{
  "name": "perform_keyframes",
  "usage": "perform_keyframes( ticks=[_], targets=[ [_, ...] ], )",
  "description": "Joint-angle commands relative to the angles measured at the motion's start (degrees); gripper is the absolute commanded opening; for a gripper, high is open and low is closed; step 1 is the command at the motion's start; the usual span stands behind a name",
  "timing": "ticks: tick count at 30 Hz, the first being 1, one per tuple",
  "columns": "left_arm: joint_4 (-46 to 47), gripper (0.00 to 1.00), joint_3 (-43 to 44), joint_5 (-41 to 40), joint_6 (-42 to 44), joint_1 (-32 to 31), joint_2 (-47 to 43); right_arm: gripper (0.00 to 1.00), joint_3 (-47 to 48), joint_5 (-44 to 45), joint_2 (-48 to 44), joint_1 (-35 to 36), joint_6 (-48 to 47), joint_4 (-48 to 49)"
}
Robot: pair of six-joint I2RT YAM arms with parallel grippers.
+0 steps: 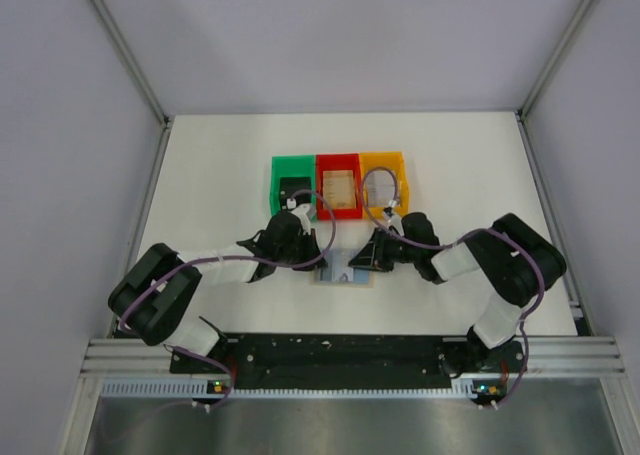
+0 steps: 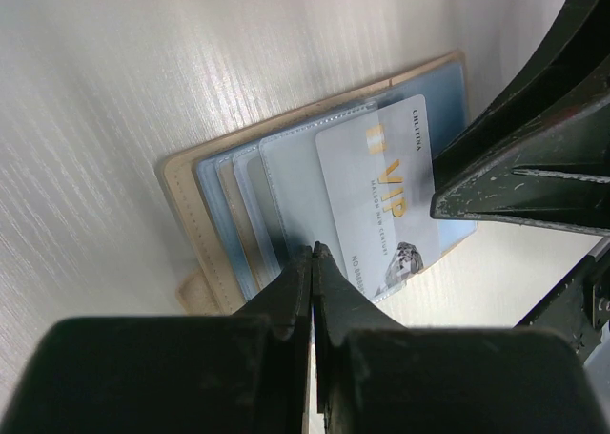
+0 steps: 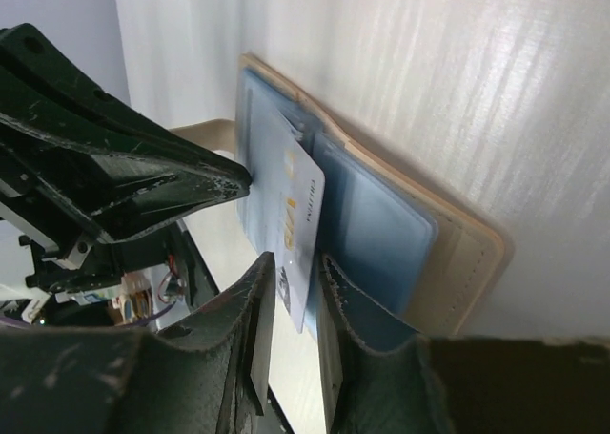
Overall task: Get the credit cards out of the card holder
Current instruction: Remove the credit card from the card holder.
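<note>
The card holder (image 1: pixel 345 271) lies open on the white table between my two grippers, tan outside (image 2: pixel 186 200) with light blue sleeves (image 3: pixel 381 229). A white VIP card (image 2: pixel 386 191) sticks halfway out of one sleeve. My left gripper (image 2: pixel 315 251) is shut, its tips resting on the clear sleeve beside the card (image 3: pixel 303 200). My right gripper (image 3: pixel 296 262) stands slightly open, and the card's free edge lies in the gap between its fingers. In the top view the left gripper (image 1: pixel 320 259) and the right gripper (image 1: pixel 368 259) are at opposite sides of the holder.
Three small bins stand in a row just behind the holder: green (image 1: pixel 293 165), red (image 1: pixel 338 163) and orange (image 1: pixel 384 161). The red one has a pale flat item inside. Grey walls enclose the table on three sides.
</note>
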Motion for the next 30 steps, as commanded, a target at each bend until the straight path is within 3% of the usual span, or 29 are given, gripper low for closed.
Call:
perform_keyframes(
  ticks=[1,8,14,17,21,24,30],
  targets=[
    [-6.6,0.00,-0.9,-3.0,1.5,0.0,0.3,0.25,-0.3,-1.7,0.7,-0.7,1.3,6.6],
    [-4.8,0.00,-1.4,-1.7,0.1,-0.1,0.6,0.28,0.0,-3.4,4.3,-0.1,5.3,13.2],
    [-3.9,0.00,-1.9,-1.2,-0.6,-0.1,0.6,0.28,0.5,-2.3,4.2,1.4,4.6,10.9],
    [-3.9,0.00,-2.0,-1.4,-0.7,-0.1,0.6,0.20,0.3,-2.0,4.1,1.4,4.4,10.7],
    [-4.0,0.00,-2.3,-1.6,-0.7,-0.1,0.5,0.00,0.1,-1.8,3.5,1.4,3.1,8.6],
    [-4.6,0.00,-2.2,-1.9,-0.5,-0.1,0.0,0.00,0.1,-1.6,1.3,0.7,0.9,4.9],
    [-5.7,0.00,-2.3,-3.4,0.5,-0.1,-1.5,0.00,2.4,2.1,-8.3,-1.5,-9.6,-15.0]
  ],
)
